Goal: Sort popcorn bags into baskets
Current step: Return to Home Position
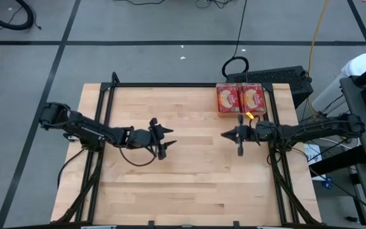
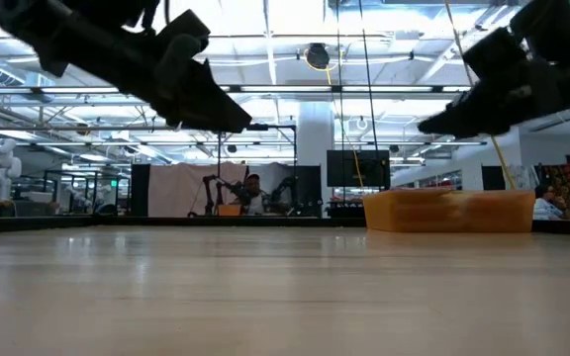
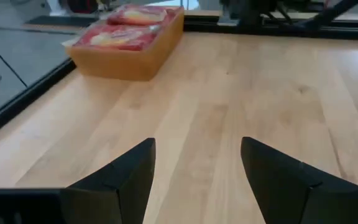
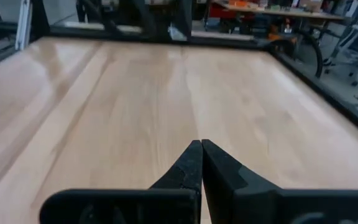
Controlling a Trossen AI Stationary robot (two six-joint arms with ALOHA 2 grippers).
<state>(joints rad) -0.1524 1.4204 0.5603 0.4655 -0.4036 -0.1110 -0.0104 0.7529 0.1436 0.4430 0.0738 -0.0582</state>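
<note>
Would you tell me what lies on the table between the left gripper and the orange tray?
Nothing: in the left wrist view, only bare table runs from the open left gripper to the tray. The high view shows the same.

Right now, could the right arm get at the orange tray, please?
Probably yes: the right gripper, shut, hangs close beside the orange tray in the high view, and nothing stands between them.

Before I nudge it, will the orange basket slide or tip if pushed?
Likely slides, not tips: the orange basket is low-walled and sits flat on the wooden table. The popcorn bags fill it to the rim, so it probably resists more than an empty one.
</note>
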